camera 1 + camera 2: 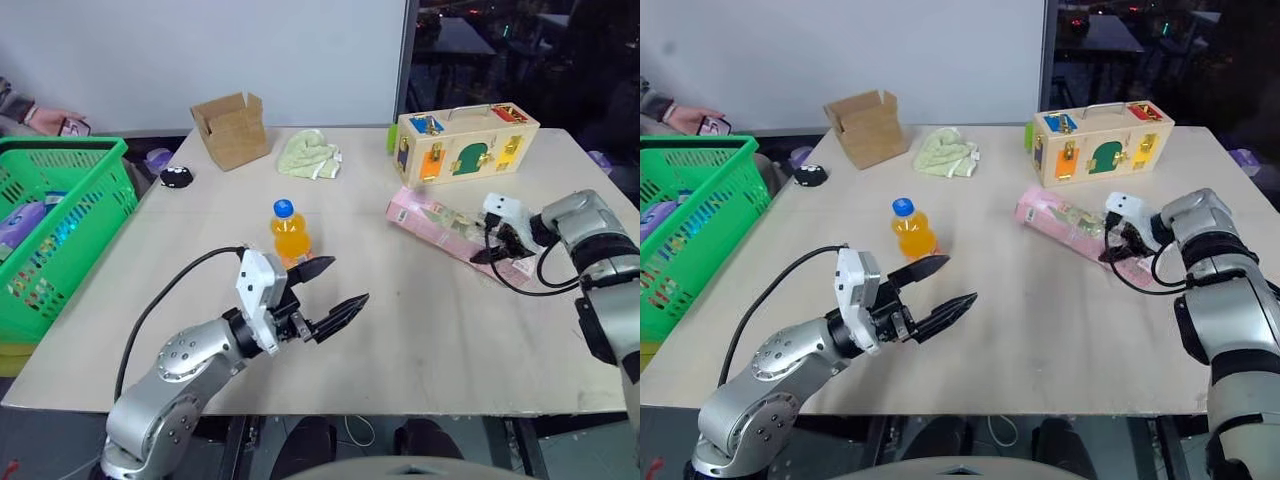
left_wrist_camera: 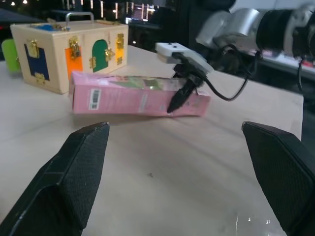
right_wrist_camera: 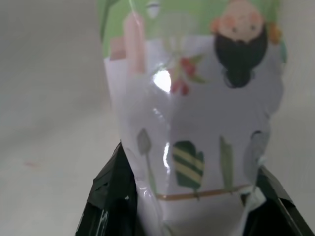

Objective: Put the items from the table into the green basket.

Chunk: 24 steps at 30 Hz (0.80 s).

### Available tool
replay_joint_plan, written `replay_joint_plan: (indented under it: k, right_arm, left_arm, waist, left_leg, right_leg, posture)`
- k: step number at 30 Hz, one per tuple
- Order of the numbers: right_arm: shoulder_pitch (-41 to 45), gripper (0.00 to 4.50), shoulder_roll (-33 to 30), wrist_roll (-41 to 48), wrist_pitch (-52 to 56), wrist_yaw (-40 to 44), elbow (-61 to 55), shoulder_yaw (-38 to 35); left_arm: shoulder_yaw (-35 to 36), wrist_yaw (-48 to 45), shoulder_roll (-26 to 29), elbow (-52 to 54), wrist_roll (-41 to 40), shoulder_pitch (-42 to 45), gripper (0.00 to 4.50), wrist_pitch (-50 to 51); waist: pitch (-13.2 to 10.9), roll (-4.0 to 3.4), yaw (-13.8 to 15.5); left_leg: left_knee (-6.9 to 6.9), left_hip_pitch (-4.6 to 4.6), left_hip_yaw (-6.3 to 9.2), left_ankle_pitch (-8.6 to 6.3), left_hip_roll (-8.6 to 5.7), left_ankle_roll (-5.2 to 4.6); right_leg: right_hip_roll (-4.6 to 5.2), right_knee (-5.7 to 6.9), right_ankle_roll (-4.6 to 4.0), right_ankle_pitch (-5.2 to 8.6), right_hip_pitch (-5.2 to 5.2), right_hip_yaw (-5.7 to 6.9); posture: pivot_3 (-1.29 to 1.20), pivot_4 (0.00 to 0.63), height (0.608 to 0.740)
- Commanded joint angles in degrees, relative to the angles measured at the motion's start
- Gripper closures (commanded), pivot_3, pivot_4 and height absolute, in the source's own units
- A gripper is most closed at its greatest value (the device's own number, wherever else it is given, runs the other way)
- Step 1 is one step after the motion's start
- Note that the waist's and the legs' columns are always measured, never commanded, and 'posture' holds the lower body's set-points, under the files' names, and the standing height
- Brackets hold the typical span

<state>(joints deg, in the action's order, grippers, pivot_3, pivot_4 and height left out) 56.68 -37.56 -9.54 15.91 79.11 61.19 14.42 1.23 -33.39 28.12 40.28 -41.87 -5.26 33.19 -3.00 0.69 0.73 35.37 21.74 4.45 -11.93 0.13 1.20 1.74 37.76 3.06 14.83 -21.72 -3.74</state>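
Wooden latch box (image 1: 467, 142) – behind pink carton (image 1: 440, 223) | cardboard box (image 1: 232, 129), cloth (image 1: 309, 155) beyond bottle (image 1: 290, 234)

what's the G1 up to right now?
Clearing the table into the green basket. The right tool has shut on the near end of the pink carton, which lies flat on the table. The left tool hangs open just short of the orange bottle, which stands upright, untouched. Neither item is in the basket yet.
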Motion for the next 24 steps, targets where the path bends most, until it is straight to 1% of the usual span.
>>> replay_joint_plan:
  k: [1, 4, 6, 8, 10, 13, 16, 21, 24]
  right_arm:
    - [-10.13, 2.70, -3.21, 10.50, 16.20, 6.65, -25.17, -5.89]
    - [-20.87, 2.70, -4.59, 18.23, 29.76, 4.53, -49.03, -9.77]
    - [-25.62, 2.70, -4.00, 23.83, 37.66, 2.45, -62.02, -12.22]
    - [-28.34, 2.70, -2.96, 28.24, 43.28, -0.05, -71.63, -13.39]
    - [-29.28, 2.70, -1.02, 32.27, 47.60, -3.21, -78.34, -13.84]
    - [-28.44, 2.70, 2.60, 36.95, 51.58, -6.54, -83.77, -13.41]
    - [-27.28, 2.70, 5.06, 40.60, 53.85, -9.43, -86.81, -12.16]
    - [-26.09, 2.70, 5.60, 44.51, 53.88, -12.25, -88.19, -8.96]
    - [-25.60, 2.72, 5.56, 46.74, 53.43, -13.28, -88.05, -8.18]
  left_arm:
    - [0.53, -0.30, -0.98, -1.65, -4.58, 1.79, 0.00, 1.78]
    - [0.15, -1.08, -1.57, -3.30, -6.70, 3.31, 0.00, 2.98]
    - [0.31, -1.37, -2.18, -4.72, -8.57, 4.55, 0.00, 3.96]
    - [0.74, -1.74, -2.67, -6.24, -10.74, 6.00, 0.00, 4.95]
    - [1.14, -2.14, -3.06, -7.55, -13.71, 7.53, 0.00, 6.43]
    - [0.91, -2.05, -4.20, -9.57, -16.28, 9.84, 0.00, 7.73]
    - [-0.36, -2.71, -5.28, -11.05, -16.71, 12.36, 0.00, 8.32]
    - [-0.90, -2.24, -7.91, -12.44, -18.19, 15.25, 0.00, 8.96]
    - [-1.19, -1.98, -8.91, -11.91, -18.42, 15.18, 0.86, 8.85]
  waist:
    - [0.01, -0.01, 0.06]
    - [0.01, -0.09, -0.20]
    - [0.02, -0.10, -0.64]
    - [-0.04, -0.19, -1.79]
    - [-0.03, -0.17, -2.66]
    - [0.02, -0.08, -3.16]
    - [0.03, -0.04, -3.31]
    - [0.02, -0.03, -3.20]
    - [0.02, -0.03, -3.31]
  left_leg:
    - [-0.01, 0.02, 0.02, 0.00, 0.00, 0.00]
    - [-0.01, 0.07, 0.10, -0.03, 0.00, -0.04]
    - [-0.02, 0.11, 0.14, -0.03, 0.01, -0.04]
    - [0.00, 0.07, 0.09, -0.03, 0.05, -0.04]
    - [0.08, 0.04, 0.04, -0.03, 0.06, -0.04]
    - [0.17, 0.01, 0.03, -0.03, 0.06, -0.03]
    - [0.33, 0.10, 0.03, -0.03, 0.06, -0.03]
    - [0.32, 0.23, 0.09, -0.05, 0.03, -0.05]
    - [0.32, 0.23, 0.08, -0.06, 0.03, -0.06]
  right_leg:
    - [0.00, -0.02, 0.09, -0.05, 0.00, 0.01]
    - [0.00, -0.03, 0.13, -0.05, -0.04, 0.08]
    - [-0.03, -0.03, 0.14, -0.05, -0.06, 0.11]
    - [-0.09, -0.01, 0.30, 0.05, -0.05, 0.07]
    - [-0.12, 0.00, 0.38, 0.10, -0.04, 0.05]
    - [-0.11, -0.02, 0.22, 0.19, 0.04, 0.05]
    - [-0.12, -0.02, 0.23, 0.19, 0.02, 0.04]
    - [-0.12, -0.12, 0.40, 0.07, 0.00, 0.05]
    - [-0.12, -0.11, 0.40, 0.07, -0.01, 0.04]
  posture:
    - [0.04, 0.000, 0.740]
    - [0.01, 0.000, 0.740]
    - [0.00, 0.000, 0.740]
    - [-0.02, 0.000, 0.740]
    - [-0.03, 0.000, 0.740]
    - [-0.03, 0.000, 0.740]
    - [-0.05, 0.000, 0.740]
    - [-0.05, 0.000, 0.740]
    - [-0.04, 0.000, 0.740]
